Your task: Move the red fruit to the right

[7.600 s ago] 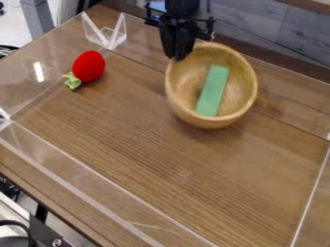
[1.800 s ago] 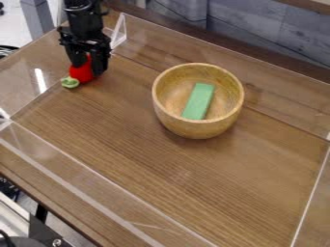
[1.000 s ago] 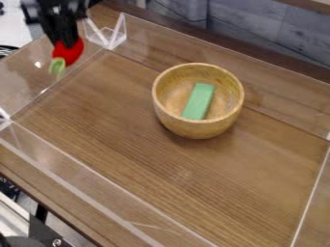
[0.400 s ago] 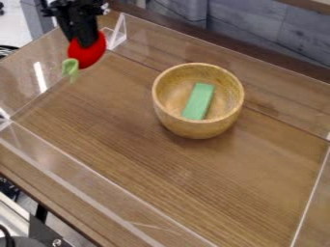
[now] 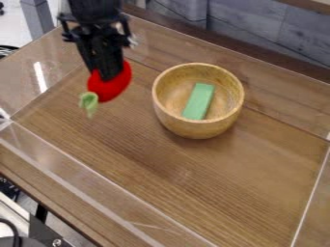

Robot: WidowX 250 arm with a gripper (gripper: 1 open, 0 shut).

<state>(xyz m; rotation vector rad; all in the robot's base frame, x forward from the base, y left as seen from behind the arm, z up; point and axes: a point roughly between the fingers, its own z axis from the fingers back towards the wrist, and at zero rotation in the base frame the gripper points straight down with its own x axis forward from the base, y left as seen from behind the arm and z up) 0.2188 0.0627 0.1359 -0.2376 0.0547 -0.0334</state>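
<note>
Pale mat edge [image 5: 39,72], far left: lying along the table's side, well apart from the carried fruit; probably just a border, with no part in the move.
Red fruit [image 5: 106,81]: held up off the wooden table [image 5: 142,178], left of the bowl; leafy stem pointing down and toward the near left, so likely pinched by the broad end to leave the stem free.
Gripper [image 5: 99,59]: jaws closed on the red fruit from above, fingers mostly hidden in dark blur; lifted, presumably, to travel without dragging or rolling.
Arm [image 5: 88,23]: reaching in from the far edge of the view, black, slanting down to the fruit; pose apparently suited to a sideways carry.
Wooden bowl [image 5: 196,95]: standing upright on the table, just right of the fruit; in the way of a straight low path, so perhaps best passed on the near side or cleared from above.
Green block [image 5: 199,100]: lying inside the bowl, lengthwise; best left alone.
Step in hand: carrying, by the look of it, with lowering and letting go to come; too early a release could mean a roll against the bowl.
</note>
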